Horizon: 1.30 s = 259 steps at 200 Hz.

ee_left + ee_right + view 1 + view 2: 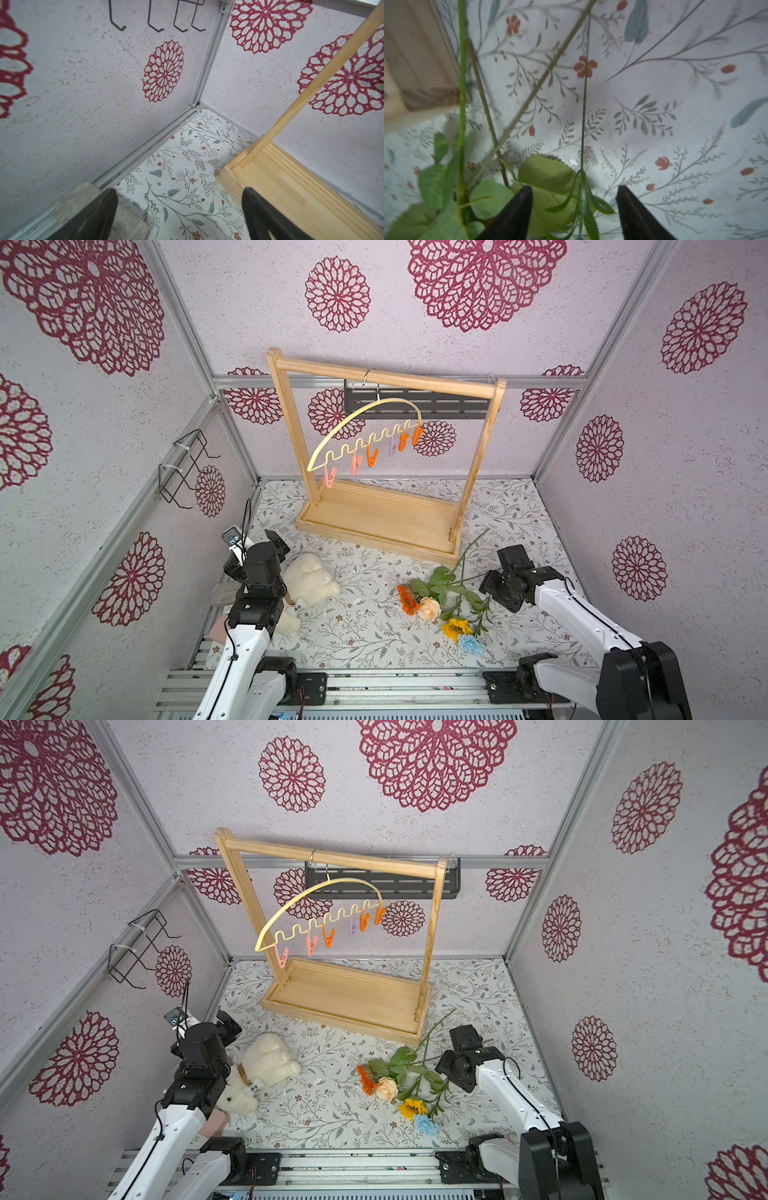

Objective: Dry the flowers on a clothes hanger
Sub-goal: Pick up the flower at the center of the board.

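Note:
The flowers lie in a bunch on the mat at the front right: orange gerbera [407, 599], peach rose [429, 608], sunflower [456, 628] and blue carnation [471, 644], their stems fanning back toward the wooden rack. The clothes hanger [365, 423] hangs by its hook from the rack's top bar, with several clothespins [372, 457] along its wavy bar. My right gripper [574, 189] is low over the stems, open. A thin stem with serrated leaves [583, 124] runs between its fingers, which do not touch it. My left gripper [179, 190] is open and empty at the left, facing the back-left corner.
The wooden rack [374, 522] stands on its tray base at the back middle. A white plush toy [309, 578] lies beside the left arm. A grey block [83, 199] sits by the left wall rail. A black wire rack [183, 468] hangs on the left wall.

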Motion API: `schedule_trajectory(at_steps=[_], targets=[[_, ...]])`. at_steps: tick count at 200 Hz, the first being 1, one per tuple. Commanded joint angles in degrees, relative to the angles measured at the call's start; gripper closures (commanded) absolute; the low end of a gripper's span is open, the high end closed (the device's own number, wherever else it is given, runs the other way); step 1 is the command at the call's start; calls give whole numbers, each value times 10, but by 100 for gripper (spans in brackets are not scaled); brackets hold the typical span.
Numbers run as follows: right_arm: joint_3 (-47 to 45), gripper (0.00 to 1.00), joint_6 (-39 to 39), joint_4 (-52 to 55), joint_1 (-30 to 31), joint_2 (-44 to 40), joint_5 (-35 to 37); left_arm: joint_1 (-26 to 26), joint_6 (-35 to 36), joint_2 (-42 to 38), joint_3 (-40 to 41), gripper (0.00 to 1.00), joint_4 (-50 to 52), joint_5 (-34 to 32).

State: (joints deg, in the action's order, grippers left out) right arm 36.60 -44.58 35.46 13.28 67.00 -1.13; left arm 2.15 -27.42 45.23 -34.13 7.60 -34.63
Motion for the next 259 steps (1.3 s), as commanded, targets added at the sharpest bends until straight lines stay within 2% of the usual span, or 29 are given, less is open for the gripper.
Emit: schedule_trajectory(at_steps=[1, 15, 24, 44, 63, 93, 112, 129, 151, 195, 213, 244, 259], targets=[[6, 46, 22, 17, -7, -2, -21, 2, 2, 20, -38, 2, 28, 51], [11, 51, 33, 3, -15, 4, -23, 6, 17, 34, -55, 3, 41, 88], [15, 52, 43, -3, -22, 15, -21, 16, 22, 42, -60, 3, 42, 87], [25, 57, 61, -9, -31, 40, 6, 61, 30, 59, -80, 3, 78, -14], [19, 59, 74, -32, -40, 52, 11, 102, 42, 64, -85, 3, 88, -51], [9, 66, 81, -72, -48, 77, -5, 135, -12, 44, -57, 3, 85, -15], [3, 70, 65, -83, -49, 86, -8, 191, -48, 55, -39, 3, 86, -26], [-13, 74, 53, -98, -51, 79, -16, 263, -74, 82, -45, 3, 86, -57], [-25, 83, 50, -109, -54, 75, -20, 338, -71, 142, -70, 3, 70, -82], [-28, 91, 51, -98, -62, 51, -15, 416, -47, 264, -167, 3, 93, -118], [-26, 93, 47, -86, -66, 25, -20, 429, -47, 283, -192, 3, 100, -106], [-23, 98, 49, -74, -68, -46, -30, 432, -43, 281, -193, 3, 41, -71], [-24, 100, 52, -77, -68, -87, -48, 430, -25, 277, -213, 3, 37, 0]])
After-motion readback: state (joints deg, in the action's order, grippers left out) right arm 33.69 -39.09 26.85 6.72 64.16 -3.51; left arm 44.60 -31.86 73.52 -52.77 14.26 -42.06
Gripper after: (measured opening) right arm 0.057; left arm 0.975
